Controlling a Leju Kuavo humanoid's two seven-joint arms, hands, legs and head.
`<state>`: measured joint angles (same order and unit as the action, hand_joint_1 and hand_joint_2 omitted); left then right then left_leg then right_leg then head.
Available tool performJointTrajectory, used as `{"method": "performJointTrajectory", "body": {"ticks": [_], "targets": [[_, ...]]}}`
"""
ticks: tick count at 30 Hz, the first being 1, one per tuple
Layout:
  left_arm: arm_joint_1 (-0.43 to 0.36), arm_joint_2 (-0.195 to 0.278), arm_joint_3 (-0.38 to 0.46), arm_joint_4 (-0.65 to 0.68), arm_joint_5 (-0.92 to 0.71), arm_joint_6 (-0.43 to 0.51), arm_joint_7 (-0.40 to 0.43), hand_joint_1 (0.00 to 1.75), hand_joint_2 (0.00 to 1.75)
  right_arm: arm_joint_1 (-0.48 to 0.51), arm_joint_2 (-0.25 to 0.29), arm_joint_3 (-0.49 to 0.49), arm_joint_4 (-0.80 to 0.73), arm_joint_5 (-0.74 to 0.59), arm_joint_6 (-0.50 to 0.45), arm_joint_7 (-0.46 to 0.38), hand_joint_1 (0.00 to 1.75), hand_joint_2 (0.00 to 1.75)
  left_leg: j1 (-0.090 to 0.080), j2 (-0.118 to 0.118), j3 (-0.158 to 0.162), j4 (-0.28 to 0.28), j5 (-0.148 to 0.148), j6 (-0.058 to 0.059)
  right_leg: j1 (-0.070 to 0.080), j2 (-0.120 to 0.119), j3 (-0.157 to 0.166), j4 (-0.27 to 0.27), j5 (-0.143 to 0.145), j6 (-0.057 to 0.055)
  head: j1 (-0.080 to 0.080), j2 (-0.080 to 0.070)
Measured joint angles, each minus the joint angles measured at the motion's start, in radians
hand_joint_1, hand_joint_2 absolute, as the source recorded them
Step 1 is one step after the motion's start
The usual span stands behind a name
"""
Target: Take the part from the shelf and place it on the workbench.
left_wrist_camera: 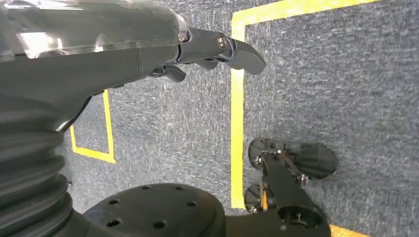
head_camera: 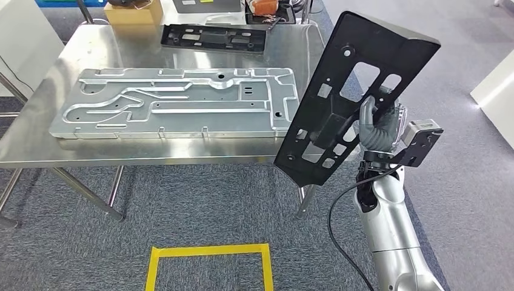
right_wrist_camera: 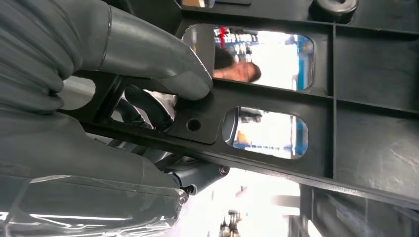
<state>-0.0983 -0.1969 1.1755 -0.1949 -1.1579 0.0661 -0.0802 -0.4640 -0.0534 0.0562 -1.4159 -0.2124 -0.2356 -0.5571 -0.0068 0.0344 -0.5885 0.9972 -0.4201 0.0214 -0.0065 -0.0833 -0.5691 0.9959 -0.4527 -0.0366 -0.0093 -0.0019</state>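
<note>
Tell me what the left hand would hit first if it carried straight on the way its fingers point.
Probably the grey carpet, at the yellow tape line; nothing lies between them and the left hand, though depth is unclear.

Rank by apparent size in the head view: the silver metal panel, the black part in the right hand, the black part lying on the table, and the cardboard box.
1. Silver metal panel
2. Held black part: nearer the camera, so it may look oversized
3. Black part lying on the table
4. Cardboard box, cropped by the frame edge
</note>
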Motion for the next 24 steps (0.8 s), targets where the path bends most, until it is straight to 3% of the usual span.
{"method": "performJointTrajectory", "body": {"ticks": [2,7,8,12,21,24], "targets": [[0.001,-0.001,0.001,0.000,0.002,0.000,0.000,0.00,1.75,-0.002,-0.001,0.001,0.002,0.000,0.005,0.000,1.75,1.75,-0.002,-0.005,0.000,0.000,-0.003,0.004,0.000,-0.001,0.002,-0.001,0.000,-0.006,0.000,0.000],[0.001,-0.002,0.007,0.000,0.006,0.000,0.002,0.00,1.75,-0.005,-0.001,0.003,0.012,0.004,0.017,-0.001,1.75,1.75,-0.007,-0.005,-0.001,0.001,-0.008,0.013,-0.004,-0.001,0.005,-0.007,0.003,0.000,0.000,0.000],[0.001,-0.002,0.007,0.000,0.006,0.000,0.003,0.00,1.75,-0.006,-0.001,0.004,0.015,0.005,0.019,-0.001,1.75,1.75,-0.008,-0.005,-0.001,0.001,-0.009,0.014,-0.005,-0.001,0.005,-0.008,0.004,0.006,0.000,0.000],[0.001,-0.002,0.010,0.000,0.008,0.001,0.005,0.00,1.75,-0.014,-0.001,0.006,0.030,0.009,0.029,-0.001,1.75,1.75,-0.011,-0.005,-0.001,0.002,-0.011,0.017,-0.011,-0.001,0.008,-0.014,0.004,0.047,0.000,0.000],[0.000,-0.002,0.016,0.000,0.011,0.006,0.000,0.00,1.75,-0.041,-0.005,0.017,0.067,0.007,0.046,-0.002,1.75,1.75,-0.010,-0.005,-0.001,0.002,-0.010,0.017,-0.011,0.000,0.008,-0.014,0.004,0.061,0.000,0.000],[-0.001,-0.001,0.016,0.000,0.009,0.007,0.001,0.00,1.75,-0.050,-0.008,0.027,0.083,0.028,0.029,-0.001,1.75,1.75,-0.015,-0.006,-0.007,0.004,-0.013,0.024,-0.014,-0.005,0.010,-0.019,0.007,0.071,0.000,0.000]]}}
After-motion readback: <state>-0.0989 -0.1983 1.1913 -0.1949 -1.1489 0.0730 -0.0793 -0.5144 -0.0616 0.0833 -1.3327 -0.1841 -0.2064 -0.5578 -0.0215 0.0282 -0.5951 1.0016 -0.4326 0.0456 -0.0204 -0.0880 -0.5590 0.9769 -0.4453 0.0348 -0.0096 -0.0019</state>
